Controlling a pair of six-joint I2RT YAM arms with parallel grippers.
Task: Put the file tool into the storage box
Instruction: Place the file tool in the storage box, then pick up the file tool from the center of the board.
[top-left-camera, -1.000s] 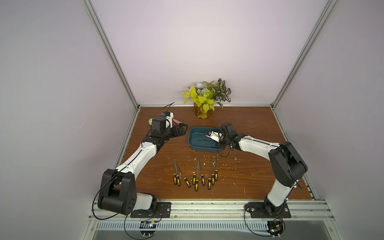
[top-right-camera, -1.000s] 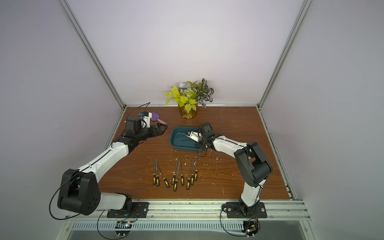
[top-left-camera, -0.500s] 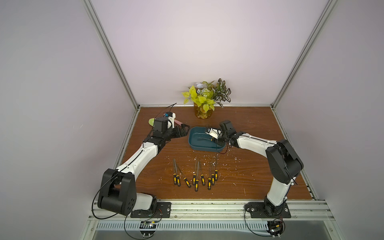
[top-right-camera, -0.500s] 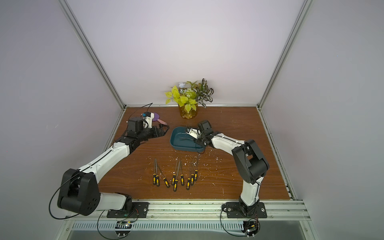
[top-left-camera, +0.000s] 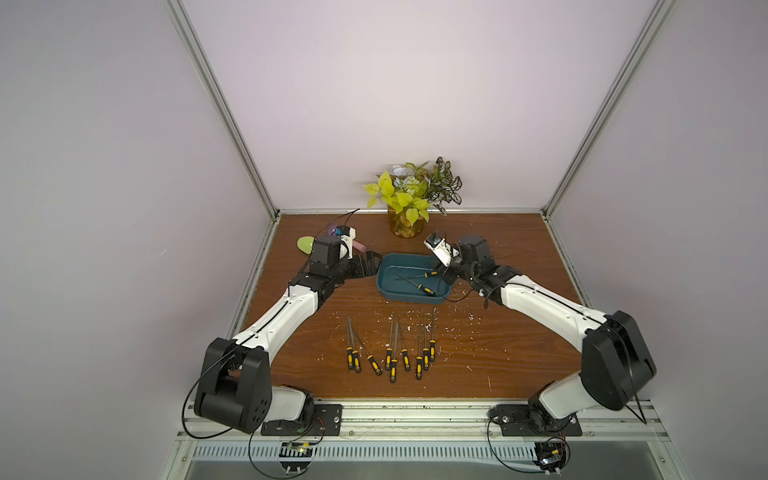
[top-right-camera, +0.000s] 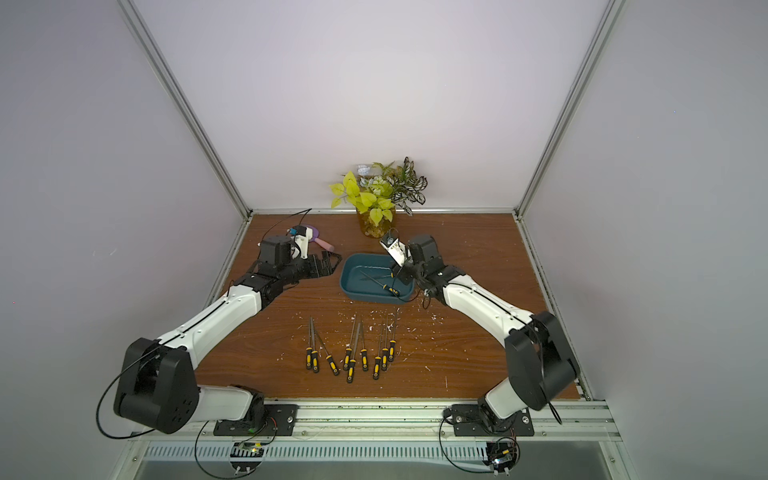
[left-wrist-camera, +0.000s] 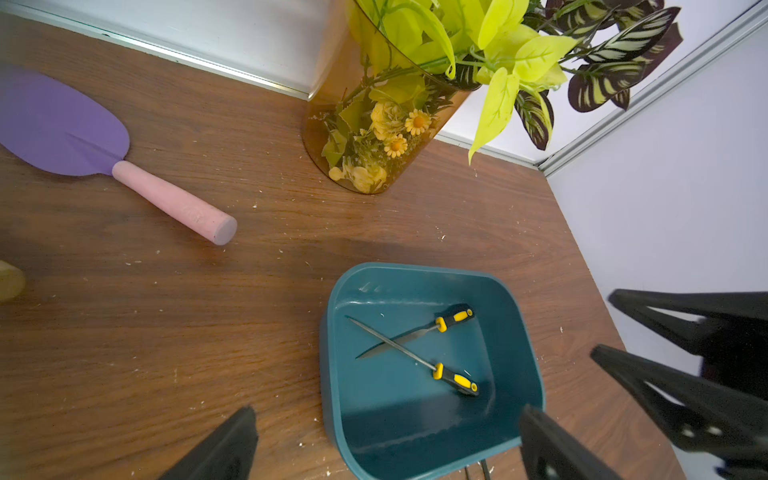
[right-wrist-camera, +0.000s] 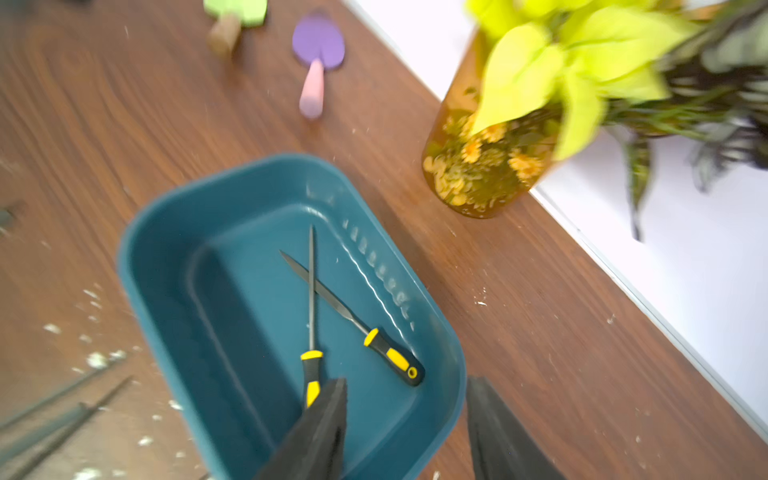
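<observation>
The right tool (right-wrist-camera: 405, 384) hangs over one end of the storage box (right-wrist-camera: 232, 291), its jaws spread with nothing between them. Two files (right-wrist-camera: 311, 282) lie crossed on the floor of the box, one handle just beside a finger (right-wrist-camera: 324, 424) of this tool, so I judge the dropping step is finished. The left tool (left-wrist-camera: 386, 415) is also spread and empty, just beside the opposite end of the box. A row of files (top-left-camera: 392, 353) waits on the worktop (top-left-camera: 498, 353), nearer the robot. The next move calls for lifting the right tool clear of the rim, then pinching one thin handle without disturbing its neighbours.
</observation>
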